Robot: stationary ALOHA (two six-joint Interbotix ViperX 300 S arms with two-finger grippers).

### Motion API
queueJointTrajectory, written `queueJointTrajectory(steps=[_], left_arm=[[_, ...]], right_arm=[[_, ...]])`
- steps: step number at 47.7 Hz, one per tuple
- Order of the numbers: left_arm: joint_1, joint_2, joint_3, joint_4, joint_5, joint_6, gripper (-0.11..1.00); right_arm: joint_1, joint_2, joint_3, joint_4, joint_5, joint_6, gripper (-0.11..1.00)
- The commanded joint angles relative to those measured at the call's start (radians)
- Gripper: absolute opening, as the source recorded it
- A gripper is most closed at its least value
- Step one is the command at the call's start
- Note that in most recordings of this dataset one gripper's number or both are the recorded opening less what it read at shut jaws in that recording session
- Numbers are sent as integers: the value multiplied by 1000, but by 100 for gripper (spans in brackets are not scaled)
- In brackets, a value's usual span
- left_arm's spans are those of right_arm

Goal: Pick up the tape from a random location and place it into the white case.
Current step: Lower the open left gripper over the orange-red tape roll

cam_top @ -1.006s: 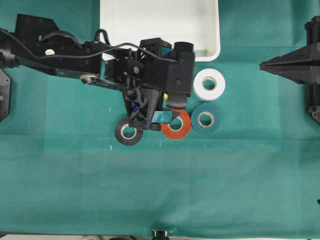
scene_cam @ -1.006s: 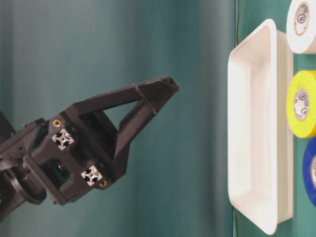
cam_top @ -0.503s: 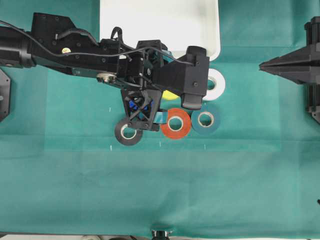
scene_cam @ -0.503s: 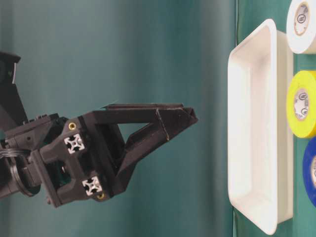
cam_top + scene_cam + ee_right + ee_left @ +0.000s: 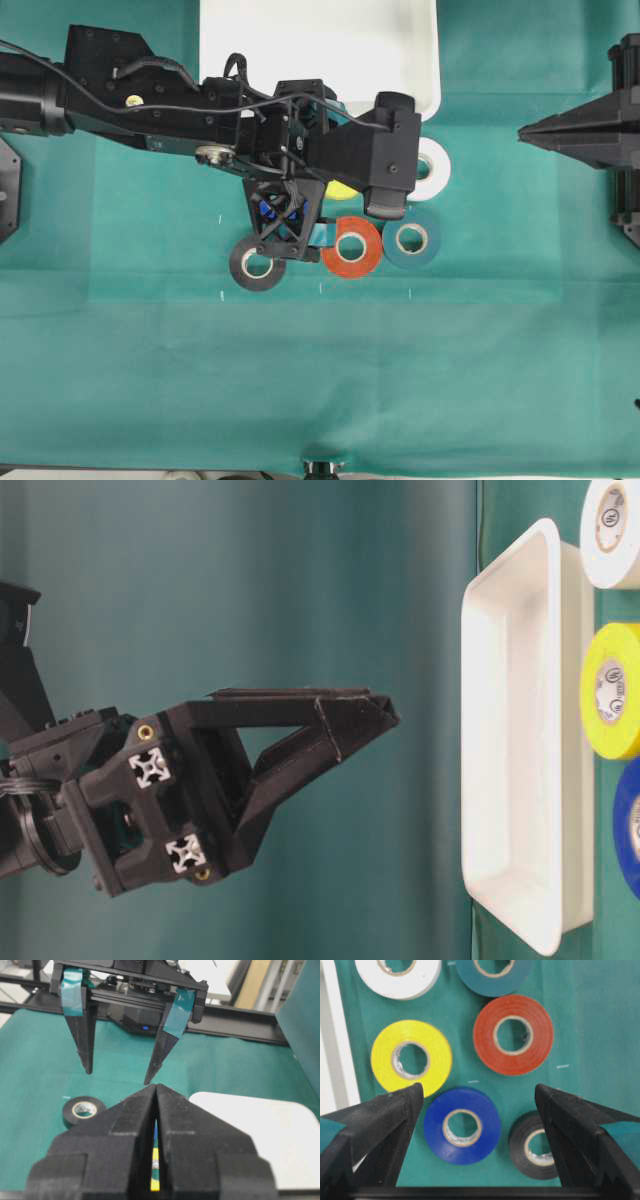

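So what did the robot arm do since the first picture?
The left gripper slid further right over the rolls and tipped its open jaws down, uncovering the red tape and hiding more of the white roll. Nothing grabbed. Rolls, white case and right gripper stayed put.

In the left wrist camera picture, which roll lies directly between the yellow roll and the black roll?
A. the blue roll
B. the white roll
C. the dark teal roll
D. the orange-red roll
A: the blue roll lies low in the picture, with the yellow roll at its upper left and the black roll at its right.
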Motion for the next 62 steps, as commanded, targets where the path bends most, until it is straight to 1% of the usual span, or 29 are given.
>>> queueJointTrajectory(steps=[1, 10, 26, 42, 62], left_arm=[[-6, -17, -26, 8, -8, 14, 99], [-12, -15, -26, 11, -20, 106, 99], [-25, -17, -25, 11, -63, 232, 99], [-29, -17, -25, 11, -72, 268, 99], [-29, -17, -23, 11, -78, 268, 99]], right_arm=[[0, 6, -28, 0, -2, 3, 0], [0, 6, -28, 0, -2, 3, 0], [-2, 6, -28, 0, 3, 3, 0], [-2, 6, -29, 0, 11, 5, 0], [0, 6, -28, 0, 11, 3, 0]])
